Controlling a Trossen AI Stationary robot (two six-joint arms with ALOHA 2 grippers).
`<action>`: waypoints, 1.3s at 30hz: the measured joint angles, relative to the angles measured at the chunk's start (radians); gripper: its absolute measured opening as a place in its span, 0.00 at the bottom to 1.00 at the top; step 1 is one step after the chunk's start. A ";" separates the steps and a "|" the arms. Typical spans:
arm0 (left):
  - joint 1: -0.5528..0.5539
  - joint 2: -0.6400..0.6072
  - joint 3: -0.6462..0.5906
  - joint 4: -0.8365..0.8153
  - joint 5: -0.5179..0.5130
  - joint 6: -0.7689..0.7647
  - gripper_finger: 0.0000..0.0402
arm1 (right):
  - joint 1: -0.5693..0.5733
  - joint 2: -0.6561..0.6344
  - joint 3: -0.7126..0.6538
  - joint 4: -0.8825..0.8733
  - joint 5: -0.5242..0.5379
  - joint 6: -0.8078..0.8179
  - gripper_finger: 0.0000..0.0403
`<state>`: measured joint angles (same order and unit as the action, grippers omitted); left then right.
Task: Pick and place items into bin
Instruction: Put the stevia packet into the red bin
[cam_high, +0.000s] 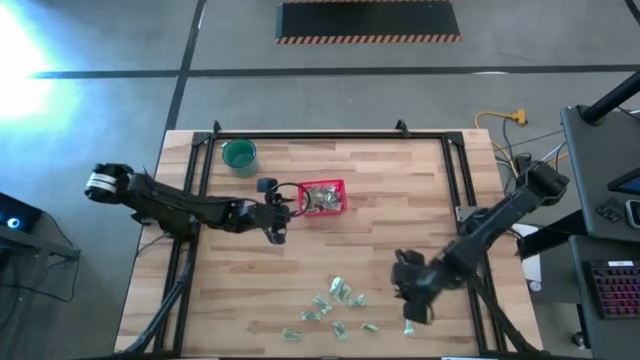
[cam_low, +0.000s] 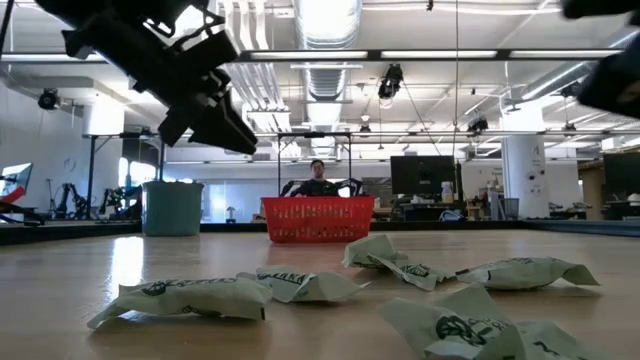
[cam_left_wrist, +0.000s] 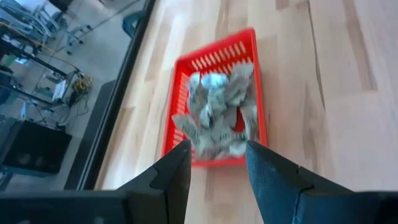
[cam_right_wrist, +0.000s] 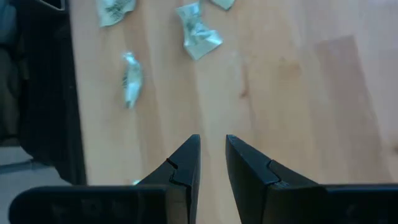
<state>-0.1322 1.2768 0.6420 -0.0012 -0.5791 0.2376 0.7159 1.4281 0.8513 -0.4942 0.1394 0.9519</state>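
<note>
I see my left fingers (cam_left_wrist: 217, 168) parted and empty just short of the red basket (cam_high: 322, 197), while my right fingers (cam_right_wrist: 212, 163), narrowly apart and empty, sit nearer the loose packets (cam_high: 336, 306) ahead on the tabletop (cam_high: 400, 230).

One red basket (cam_high: 322, 197) heaped with packets too tangled to count, about ten loose packets (cam_high: 340, 292) near the table's (cam_high: 400, 230) front edge, and one green cup (cam_high: 239, 155)

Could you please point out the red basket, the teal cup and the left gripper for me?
red basket (cam_high: 341, 186): high view, on its right rim.
teal cup (cam_high: 239, 155): high view, on its middle.
left gripper (cam_left_wrist: 217, 163): left wrist view, midway between its open fingertips.
</note>
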 joint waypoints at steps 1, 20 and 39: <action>0.000 -0.002 -0.005 -0.003 -0.001 -0.007 0.34 | 0.029 0.000 0.000 0.000 0.029 0.034 0.17; -0.001 0.003 -0.011 -0.009 0.001 -0.022 0.34 | 0.209 0.196 0.062 0.174 0.117 0.285 0.17; -0.001 0.003 -0.011 -0.010 0.001 -0.014 0.34 | 0.248 0.261 0.105 0.089 0.049 0.770 0.17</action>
<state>-0.1329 1.2801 0.6315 -0.0110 -0.5781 0.2236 0.9642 1.6891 0.9558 -0.4055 0.1884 1.7219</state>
